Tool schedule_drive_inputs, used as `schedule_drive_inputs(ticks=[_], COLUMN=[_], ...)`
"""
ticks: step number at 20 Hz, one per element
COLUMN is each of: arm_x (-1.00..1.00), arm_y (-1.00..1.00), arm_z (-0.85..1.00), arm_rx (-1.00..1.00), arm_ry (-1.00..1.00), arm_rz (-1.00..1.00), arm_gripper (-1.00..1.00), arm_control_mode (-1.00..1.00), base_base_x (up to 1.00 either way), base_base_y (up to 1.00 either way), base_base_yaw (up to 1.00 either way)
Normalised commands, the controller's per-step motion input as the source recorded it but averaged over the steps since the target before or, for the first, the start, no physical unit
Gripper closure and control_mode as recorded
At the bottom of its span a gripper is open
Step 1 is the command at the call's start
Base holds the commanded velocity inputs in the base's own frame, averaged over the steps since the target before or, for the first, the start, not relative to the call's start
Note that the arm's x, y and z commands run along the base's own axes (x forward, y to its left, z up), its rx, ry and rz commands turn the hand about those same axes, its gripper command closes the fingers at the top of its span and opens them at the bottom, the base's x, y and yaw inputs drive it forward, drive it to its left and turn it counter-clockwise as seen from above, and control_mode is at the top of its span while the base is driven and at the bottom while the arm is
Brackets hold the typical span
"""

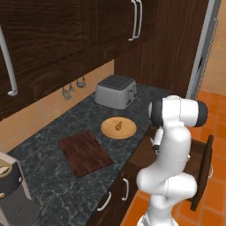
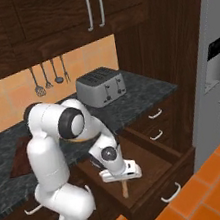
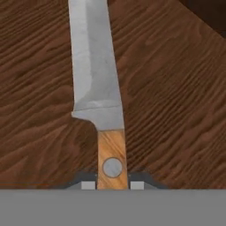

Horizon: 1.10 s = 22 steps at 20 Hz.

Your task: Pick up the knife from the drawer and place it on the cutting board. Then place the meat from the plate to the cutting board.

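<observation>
The knife [image 3: 95,75] lies on the wooden floor of the open drawer [image 2: 158,157]; its grey blade points away from the hand. My gripper [image 3: 112,185] is shut on its tan handle [image 3: 111,154], one fingertip on each side. From the right base view, the gripper [image 2: 122,177] reaches down into the drawer, and the handle end of the knife [image 2: 125,188] sticks out below it. The dark cutting board [image 1: 86,153] lies bare on the counter. Beside it the round tan plate [image 1: 108,130] carries the meat [image 1: 118,126].
A silver toaster [image 1: 115,92] stands at the back of the counter, and a coffee machine [image 1: 13,194] at its near left end. The pulled-out drawer front [image 1: 203,170] juts into the orange floor space. A grey fridge [image 2: 212,74] stands to the right.
</observation>
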Motion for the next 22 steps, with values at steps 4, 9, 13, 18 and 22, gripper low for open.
schedule_drive_inputs(ticks=[4,9,13,18,22], arm_x=[0.00,-0.01,0.00,-0.13,-0.17], arm_y=[-0.48,-0.46,-0.45,-0.75,-0.83], arm_z=[1.00,1.00,1.00,0.91,0.99], arm_rx=[0.13,0.13,0.09,0.12,0.21], arm_ry=[0.00,0.00,0.00,-0.01,-0.03], arm_rz=[0.00,0.00,0.01,0.00,0.06], arm_gripper=[1.00,1.00,1.00,1.00,1.00], arm_control_mode=[-1.00,-1.00,-1.00,-1.00,-1.00], base_base_x=[0.00,0.00,0.00,0.00,0.00], base_base_y=[0.00,0.00,0.00,0.00,0.00], base_base_yaw=[0.00,0.00,0.00,0.00,0.00])
